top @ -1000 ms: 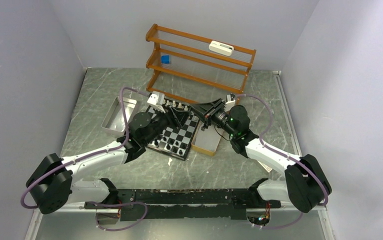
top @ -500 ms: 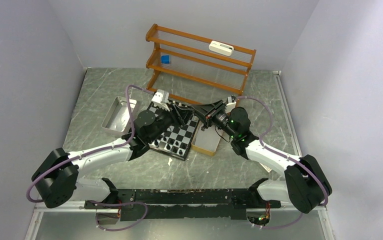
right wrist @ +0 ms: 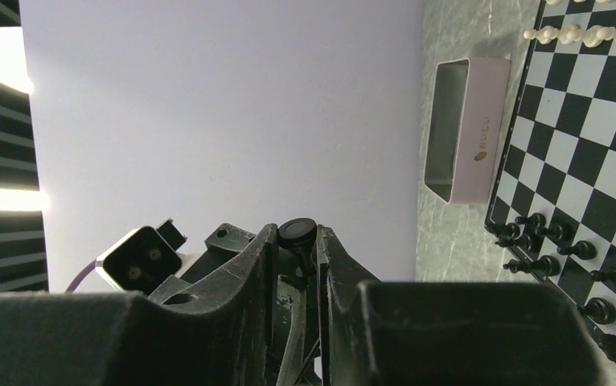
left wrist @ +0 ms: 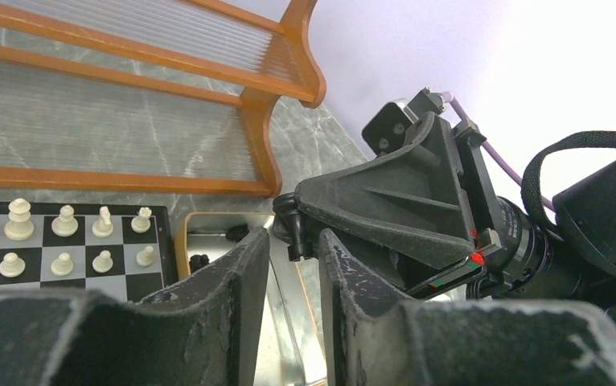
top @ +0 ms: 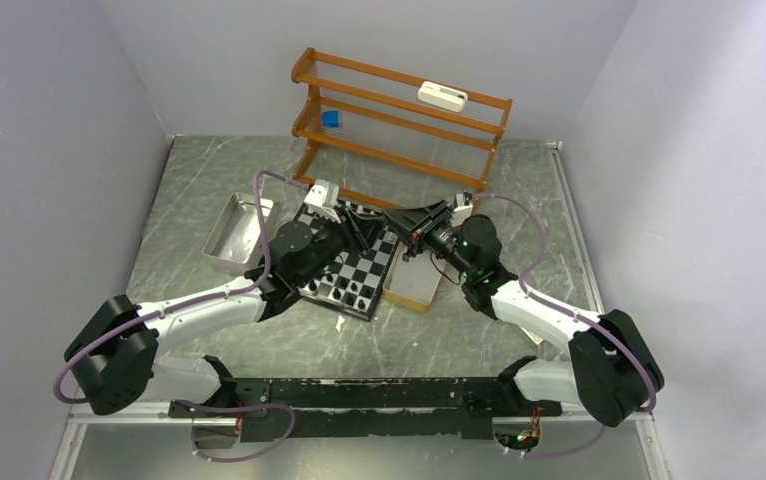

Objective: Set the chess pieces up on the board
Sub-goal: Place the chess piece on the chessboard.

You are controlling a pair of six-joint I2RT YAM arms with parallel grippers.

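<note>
My right gripper [right wrist: 297, 239] is shut on a black chess piece [right wrist: 297, 232], held above the board's [top: 357, 272] far right corner. That piece [left wrist: 295, 235] pokes out from the right fingers, and its head hangs in the narrow gap of my left gripper [left wrist: 295, 245]. The left jaws stand a little apart, with a sliver of space on each side of the piece. White pieces [left wrist: 63, 221] stand in two rows on the board [left wrist: 70, 272]. Black pieces [right wrist: 546, 241] line the opposite edge [right wrist: 586, 121].
A tan-rimmed box [top: 411, 285] lies right of the board, with black pieces [left wrist: 200, 261] inside. A shiny metal tray [top: 239, 230] sits to the board's left. The wooden rack [top: 399, 120] stands behind, close to both grippers.
My left arm has reached further toward the right gripper, and its jaws have narrowed around the held black piece. The right arm has stayed put.
</note>
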